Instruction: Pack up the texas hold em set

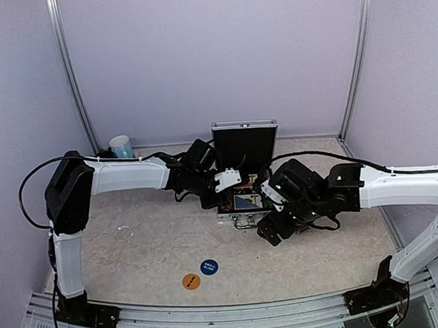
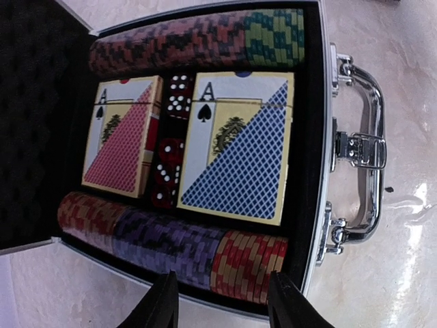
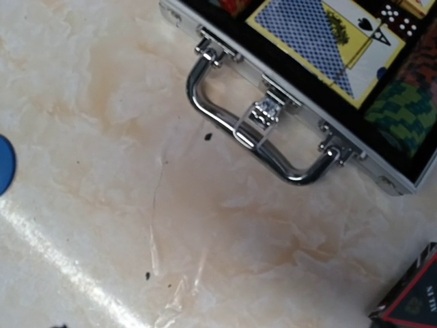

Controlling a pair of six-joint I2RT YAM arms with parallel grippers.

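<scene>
Left fingers (image 2: 162,306): partly open with nothing between them, hanging just above one edge of the case (image 2: 308,102), over the chip row (image 2: 171,239) on that side.
Right fingers (image 1: 271,232): well above the desk (image 1: 322,265), just in front of the case. They stand wide apart and hold nothing.
Left arm (image 1: 127,175): rises from its base at the near left and bends at the elbow. The forearm runs right, with the wrist tipped down over the case's left side.
Right arm (image 1: 406,186): enters from the right edge with its forearm running left and the wrist bent down near the handle (image 3: 252,137).
Case: open mid-desk, lid upright at the back, handle toward the arms.
Inside: a second chip row (image 2: 198,37) along the opposite side. Between the rows lie a red-backed deck (image 2: 119,140) and a blue-backed deck (image 2: 235,154), with red dice (image 2: 171,147) between them.
Buttons: blue button (image 1: 209,266) and orange button (image 1: 191,282) lie close together on the desk, well apart from the case.
Corner of the right wrist view: a dark piece (image 3: 410,301) with a red edge, possibly the triangular marker but too cropped to be sure.
</scene>
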